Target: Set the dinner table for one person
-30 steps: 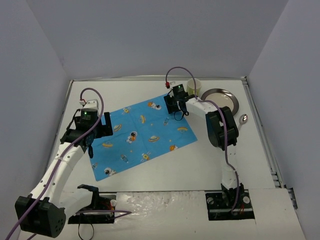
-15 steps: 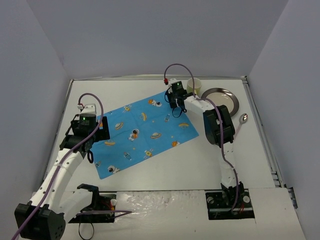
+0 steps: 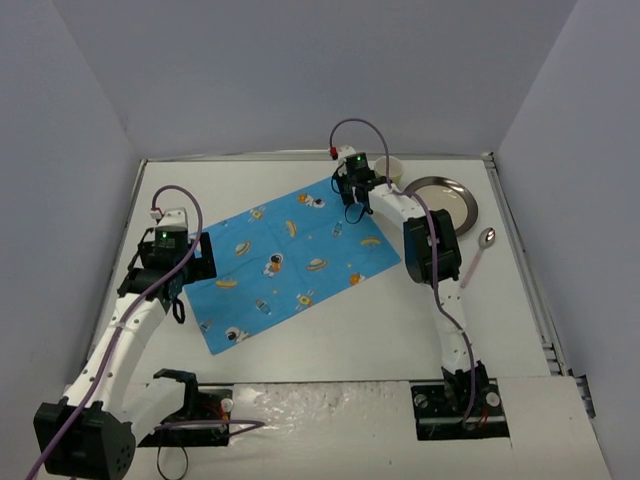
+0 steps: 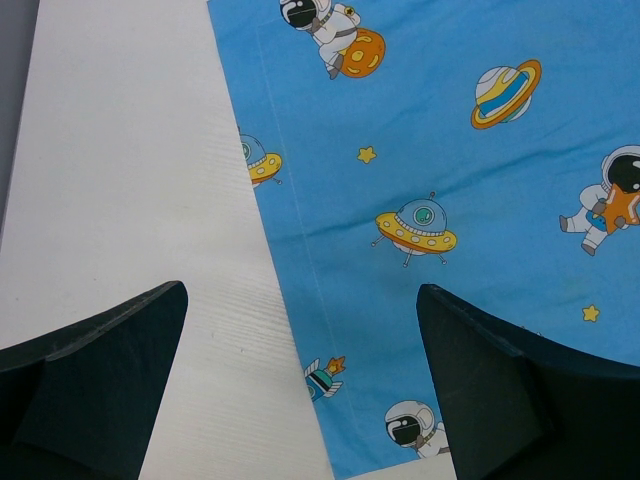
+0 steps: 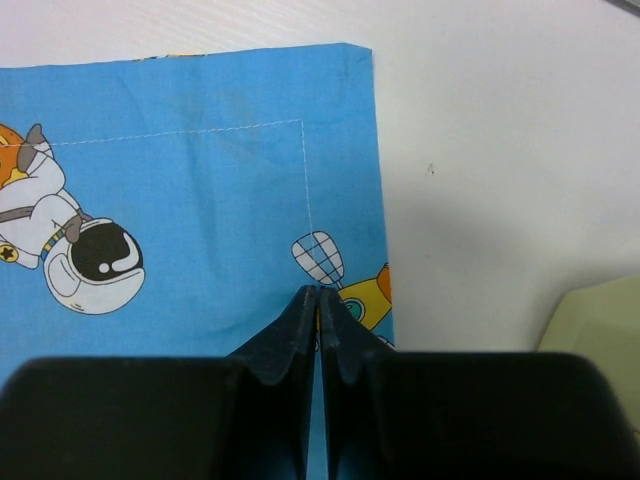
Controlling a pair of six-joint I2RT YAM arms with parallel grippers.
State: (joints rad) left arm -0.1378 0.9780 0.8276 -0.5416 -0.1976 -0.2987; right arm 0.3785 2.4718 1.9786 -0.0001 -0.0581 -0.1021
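Your right end effector [image 5: 318, 292] is pinched shut on the blue placemat [image 3: 290, 265] at its far right corner, near the cup [image 3: 390, 168]. Your left end effector [image 4: 300, 300] is spread wide over the placemat's left edge, one finger above bare counter [image 3: 350, 340]. The white counter lies under everything; the plate [image 3: 440, 200] is far right on it, the spoon [image 3: 478, 250] just nearer.
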